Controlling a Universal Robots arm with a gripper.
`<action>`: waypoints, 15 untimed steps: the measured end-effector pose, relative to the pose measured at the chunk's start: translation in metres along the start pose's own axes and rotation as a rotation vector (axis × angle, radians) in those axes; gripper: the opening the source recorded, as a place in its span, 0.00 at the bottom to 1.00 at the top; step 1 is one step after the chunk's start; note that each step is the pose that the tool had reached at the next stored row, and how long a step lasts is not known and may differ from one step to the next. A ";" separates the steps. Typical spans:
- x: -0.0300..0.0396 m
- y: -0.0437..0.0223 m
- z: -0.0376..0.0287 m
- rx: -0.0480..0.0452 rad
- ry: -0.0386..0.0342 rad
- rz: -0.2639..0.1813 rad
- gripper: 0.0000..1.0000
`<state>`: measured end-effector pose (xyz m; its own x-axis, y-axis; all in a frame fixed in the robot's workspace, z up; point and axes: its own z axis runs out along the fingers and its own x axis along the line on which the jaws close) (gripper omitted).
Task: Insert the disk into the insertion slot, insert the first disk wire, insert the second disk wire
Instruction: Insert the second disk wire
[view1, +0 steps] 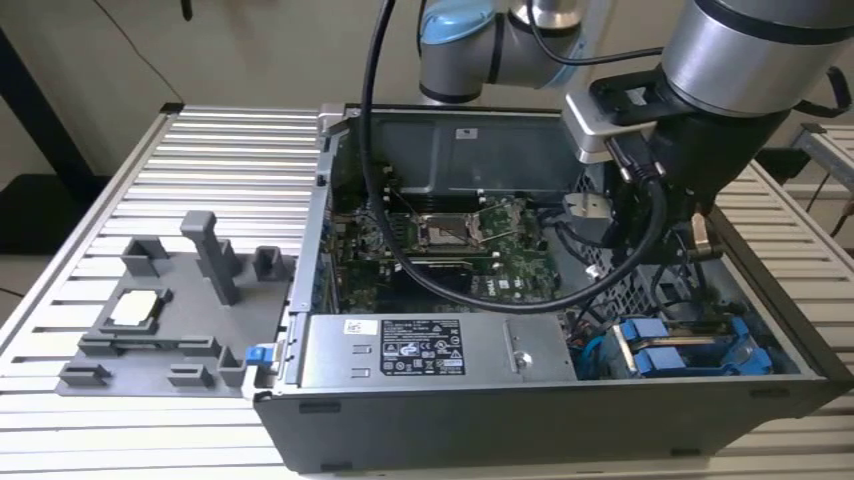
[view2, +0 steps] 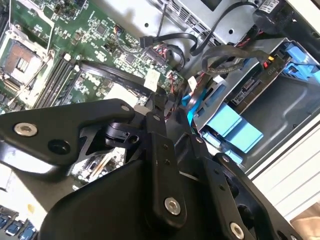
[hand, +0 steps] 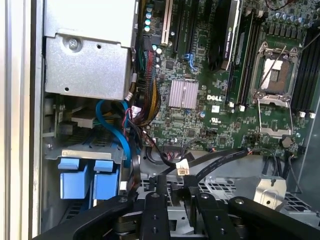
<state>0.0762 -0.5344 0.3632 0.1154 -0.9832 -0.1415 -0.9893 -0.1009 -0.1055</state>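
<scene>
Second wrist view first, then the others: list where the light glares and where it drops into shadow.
In the second wrist view, strong light washes out the case edge and brightens the blue carrier tabs; in the first wrist view, the power-supply box is evenly lit, while the blue cable beside it sits in shade; in the exterior view, the motherboard lies dim inside the case.

I see my arm (view1: 754, 45) as silver tubing with pale blue joint caps (view1: 461, 25); a thick black cable (view1: 374, 110) hangs off it, and the black gripper (hand: 175, 196) carries silver screws (view2: 172, 205).
</scene>
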 end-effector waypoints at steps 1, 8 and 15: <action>0.0000 0.0000 0.0000 0.0000 -0.0001 0.000 0.26; -0.0002 -0.0002 -0.0016 -0.0002 0.0000 -0.001 0.19; -0.0002 -0.0019 -0.0023 0.0004 -0.0046 -0.001 0.27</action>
<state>0.0778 -0.5343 0.3656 0.1165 -0.9824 -0.1460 -0.9892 -0.1016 -0.1060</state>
